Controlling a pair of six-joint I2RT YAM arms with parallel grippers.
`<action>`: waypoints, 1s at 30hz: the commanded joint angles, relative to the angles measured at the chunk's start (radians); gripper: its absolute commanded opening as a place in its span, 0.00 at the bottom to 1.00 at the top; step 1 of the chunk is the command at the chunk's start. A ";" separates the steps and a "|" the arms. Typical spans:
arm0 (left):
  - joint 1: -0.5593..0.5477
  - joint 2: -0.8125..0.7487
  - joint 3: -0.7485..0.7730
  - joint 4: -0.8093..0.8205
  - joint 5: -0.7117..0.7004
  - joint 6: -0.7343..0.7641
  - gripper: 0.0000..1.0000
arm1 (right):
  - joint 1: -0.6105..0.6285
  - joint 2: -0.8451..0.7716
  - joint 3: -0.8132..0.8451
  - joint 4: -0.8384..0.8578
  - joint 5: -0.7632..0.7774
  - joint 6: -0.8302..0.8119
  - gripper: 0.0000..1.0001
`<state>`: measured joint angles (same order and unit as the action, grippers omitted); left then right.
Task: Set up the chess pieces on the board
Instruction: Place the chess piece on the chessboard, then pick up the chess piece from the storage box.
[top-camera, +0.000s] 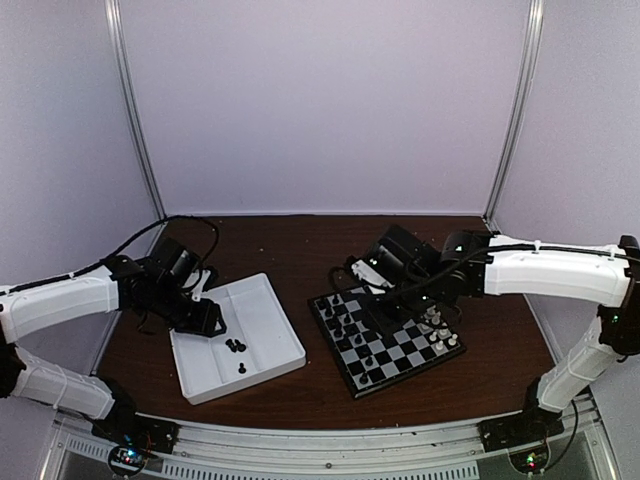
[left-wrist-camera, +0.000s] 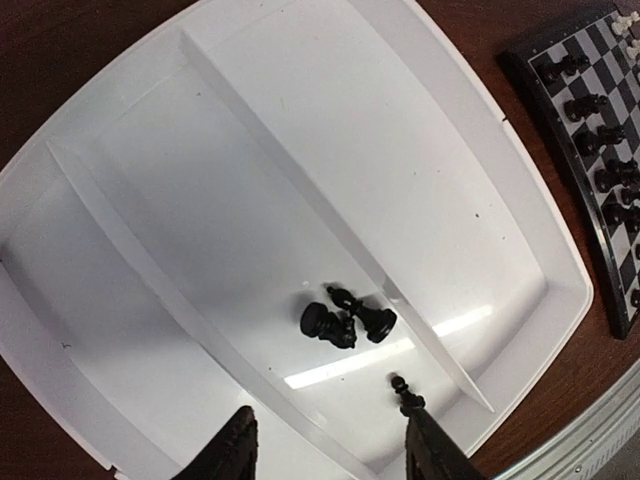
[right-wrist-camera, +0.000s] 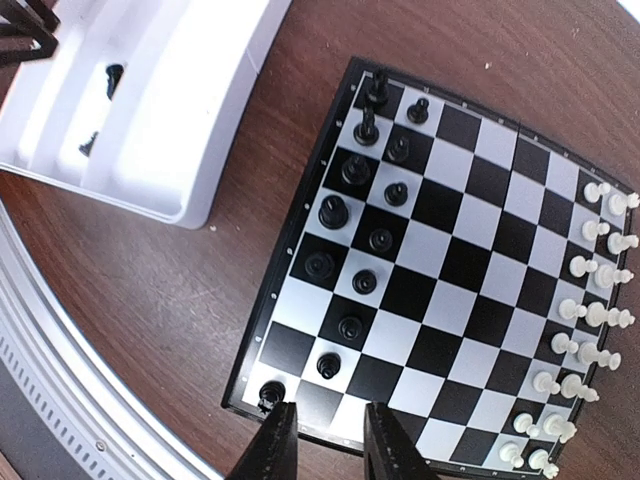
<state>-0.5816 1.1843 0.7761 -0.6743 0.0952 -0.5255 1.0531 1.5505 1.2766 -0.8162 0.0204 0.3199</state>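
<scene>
The board (top-camera: 398, 352) lies on the dark table (top-camera: 300, 250), turned a little askew, and most of the black chess pieces (right-wrist-camera: 333, 210) already stand on it in two lines along the side that faces the white tray (top-camera: 270, 310). The white pieces (right-wrist-camera: 590, 320) are lined up along the opposite side. The right gripper (right-wrist-camera: 325, 445) hangs over the board's near corner on the black side, with its fingers a narrow gap apart and nothing between them. One black piece (right-wrist-camera: 270, 396) stands on that corner square well below the fingertips and clear of them. The tray sits just beside the board, off its black side, with a strip of bare table between them. The left gripper (left-wrist-camera: 330, 455) hovers over the tray's middle compartment, at the end nearer the arms' bases. Its fingers are spread wide and hold nothing. A few more black pieces lie toppled in a small heap (left-wrist-camera: 345, 322) in that compartment, a little ahead of the fingertips. A single black piece (left-wrist-camera: 402, 386) lies on the compartment's floor, well below the finger on the board's side and clear of the divider walls.
</scene>
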 joint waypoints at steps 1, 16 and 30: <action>-0.044 0.050 0.016 0.045 -0.058 -0.156 0.54 | -0.007 -0.079 -0.042 0.110 0.033 0.008 0.26; -0.145 0.095 -0.035 0.159 -0.292 -0.723 0.57 | -0.006 -0.167 -0.131 0.258 0.001 0.001 0.26; -0.172 0.127 -0.016 0.083 -0.368 -0.936 0.49 | -0.007 -0.185 -0.159 0.360 -0.010 -0.011 0.25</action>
<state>-0.7483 1.2972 0.7490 -0.5861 -0.2440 -1.3670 1.0531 1.3930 1.1316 -0.5007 0.0166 0.3187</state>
